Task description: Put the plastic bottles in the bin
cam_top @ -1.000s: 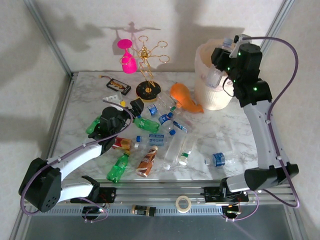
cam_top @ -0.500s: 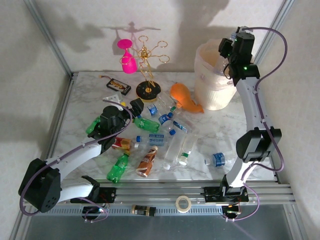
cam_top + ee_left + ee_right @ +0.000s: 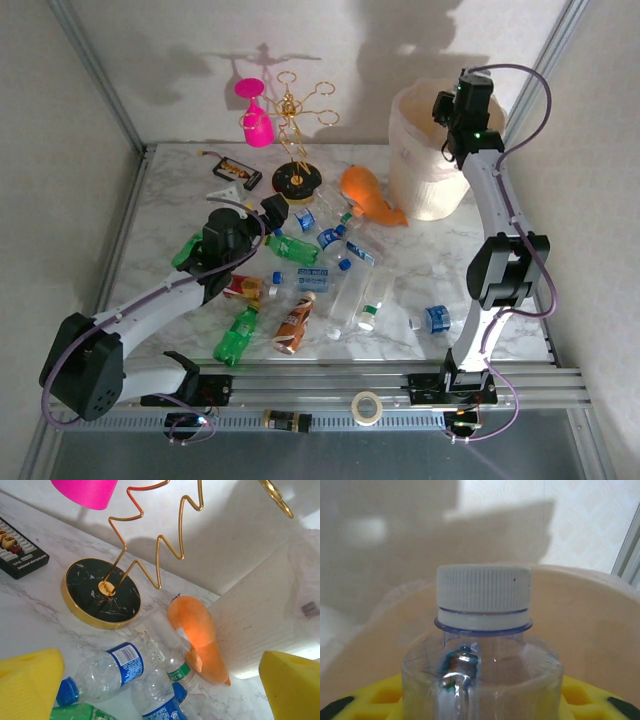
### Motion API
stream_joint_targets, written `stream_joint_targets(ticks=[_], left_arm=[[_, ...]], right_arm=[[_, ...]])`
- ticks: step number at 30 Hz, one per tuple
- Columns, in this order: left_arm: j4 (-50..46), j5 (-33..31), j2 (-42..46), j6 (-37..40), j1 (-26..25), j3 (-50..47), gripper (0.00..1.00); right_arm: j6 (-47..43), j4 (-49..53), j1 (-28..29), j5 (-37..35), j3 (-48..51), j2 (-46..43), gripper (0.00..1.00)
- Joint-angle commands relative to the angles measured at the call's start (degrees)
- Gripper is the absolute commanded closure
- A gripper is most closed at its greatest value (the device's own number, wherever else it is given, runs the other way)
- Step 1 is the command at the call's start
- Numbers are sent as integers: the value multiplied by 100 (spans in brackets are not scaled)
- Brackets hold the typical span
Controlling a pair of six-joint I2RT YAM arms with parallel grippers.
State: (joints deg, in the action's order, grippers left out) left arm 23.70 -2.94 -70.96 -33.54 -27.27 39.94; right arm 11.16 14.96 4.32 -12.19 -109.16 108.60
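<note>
The counter is a white marble-patterned slab with grey veins, set inside a booth of pale, lightly textured wall panels with metal posts at the corners. Hard shadows of the arms and of the gold wire rack fall on the back wall. A ribbed metal rail runs along the near edge, with a roll of tape lying on it.

The bin stands at the far right of the counter, close to the back wall. The right gripper hangs at its rim, closed on a clear bottle with a white cap. The bin's cream wall curves behind that bottle in the right wrist view.

The other plastic bottles lie scattered over the middle and near part of the counter, one clear bottle apart to the right. The left gripper hovers over the heap with its jaws wide apart, empty. An orange fish toy lies just beside the bin's base.
</note>
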Motion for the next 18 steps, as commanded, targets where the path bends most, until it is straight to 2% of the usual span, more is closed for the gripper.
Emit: stream_joint_targets(ticks=[1, 7, 18], left_arm=[[-47, -58, -107, -164, 46, 211, 0], [-172, -96, -155, -232, 46, 281, 0], [-409, -269, -15, -307, 46, 251, 1]], right_arm=[[-86, -313, -102, -64, 241, 91, 59], [-39, -446, -137, 57, 537, 218, 54], [-52, -446, -139, 153, 457, 140, 23]])
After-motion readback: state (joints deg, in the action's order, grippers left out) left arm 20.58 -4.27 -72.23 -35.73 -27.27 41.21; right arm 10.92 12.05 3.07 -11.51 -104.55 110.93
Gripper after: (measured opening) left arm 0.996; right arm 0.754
